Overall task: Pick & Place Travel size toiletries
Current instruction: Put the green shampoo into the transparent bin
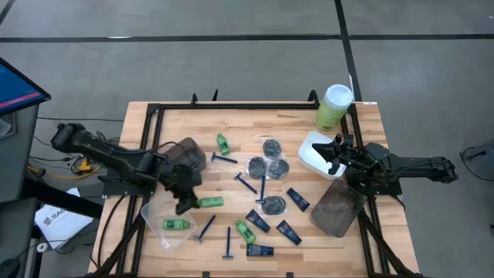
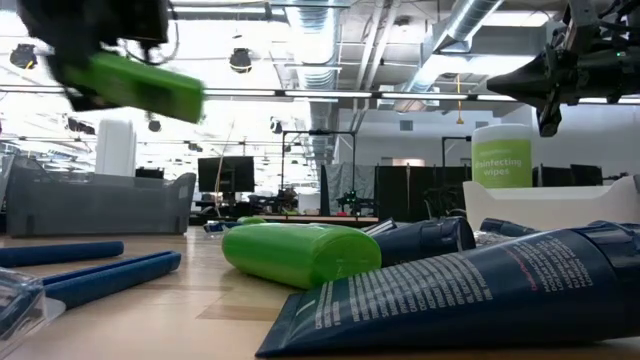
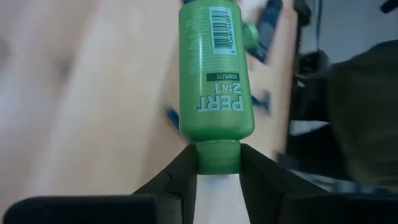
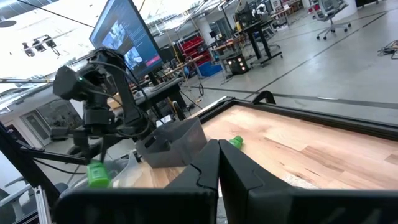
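My left gripper (image 1: 191,203) is shut on a bright green mini bottle (image 3: 216,74) and holds it in the air near the table's left edge, just beside a clear tub (image 1: 154,218) in which another green bottle (image 1: 176,225) lies. More toiletries lie flat across the middle of the table: green bottles (image 1: 222,143), blue-handled razors (image 1: 247,184), dark round tins (image 1: 272,147) and dark-blue tubes (image 1: 297,199). My right gripper (image 4: 217,163) is shut on nothing and hovers over a white tub (image 1: 312,158) at the right. My left gripper pinches the green bottle's cap (image 3: 217,157) between its two fingers. The bottle's body sticks out beyond the fingertips, in line with the fingers, which slant downward. The bottle is lifted clear of the table (image 2: 130,85).
A smoky tub (image 1: 185,150) stands at the far left, another (image 1: 336,208) at the near right. A tall pale-green canister (image 1: 334,104) with a white lid stands at the far right corner. A black frame (image 1: 255,106) rims the wooden table.
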Robot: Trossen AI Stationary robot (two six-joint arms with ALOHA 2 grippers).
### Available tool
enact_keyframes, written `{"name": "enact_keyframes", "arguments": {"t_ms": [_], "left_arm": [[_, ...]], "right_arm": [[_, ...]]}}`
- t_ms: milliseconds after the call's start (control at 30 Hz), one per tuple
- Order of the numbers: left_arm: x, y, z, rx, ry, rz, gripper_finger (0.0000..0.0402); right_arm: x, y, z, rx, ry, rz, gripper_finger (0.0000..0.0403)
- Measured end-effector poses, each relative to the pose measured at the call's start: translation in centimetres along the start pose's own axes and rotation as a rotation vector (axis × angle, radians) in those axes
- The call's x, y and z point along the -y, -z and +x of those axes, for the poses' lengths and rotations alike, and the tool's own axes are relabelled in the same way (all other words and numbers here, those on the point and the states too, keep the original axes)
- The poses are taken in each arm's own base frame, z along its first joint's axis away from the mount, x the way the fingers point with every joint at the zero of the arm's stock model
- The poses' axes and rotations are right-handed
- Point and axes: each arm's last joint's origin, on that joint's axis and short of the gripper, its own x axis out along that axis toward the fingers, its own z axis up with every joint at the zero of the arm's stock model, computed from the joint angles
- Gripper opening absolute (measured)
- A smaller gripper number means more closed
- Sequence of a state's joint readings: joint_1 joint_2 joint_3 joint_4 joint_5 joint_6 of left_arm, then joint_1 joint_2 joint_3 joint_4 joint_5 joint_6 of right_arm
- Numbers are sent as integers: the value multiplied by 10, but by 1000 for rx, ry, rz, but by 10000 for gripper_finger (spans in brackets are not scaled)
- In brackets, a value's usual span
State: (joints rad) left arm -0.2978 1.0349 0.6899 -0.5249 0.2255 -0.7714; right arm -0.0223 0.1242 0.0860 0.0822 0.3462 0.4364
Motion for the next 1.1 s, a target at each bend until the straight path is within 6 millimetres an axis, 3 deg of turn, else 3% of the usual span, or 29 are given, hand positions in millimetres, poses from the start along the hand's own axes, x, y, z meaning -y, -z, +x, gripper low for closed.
{"name": "enact_keyframes", "arguments": {"t_ms": [233,467,833,1100], "left_arm": [[9,31,-19,-240,83,-212,89],[10,56,-27,-394,-2,-313,89],[-1,68,-26,-421,-217,-329,90],[-7,72,-12,-446,-314,-337,90]], "right_arm": [[0,1,0,-10,4,-5,0],[1,3,0,-32,15,-13,0],[2,4,0,-41,19,-17,0],[2,4,0,-45,21,-18,0]]}}
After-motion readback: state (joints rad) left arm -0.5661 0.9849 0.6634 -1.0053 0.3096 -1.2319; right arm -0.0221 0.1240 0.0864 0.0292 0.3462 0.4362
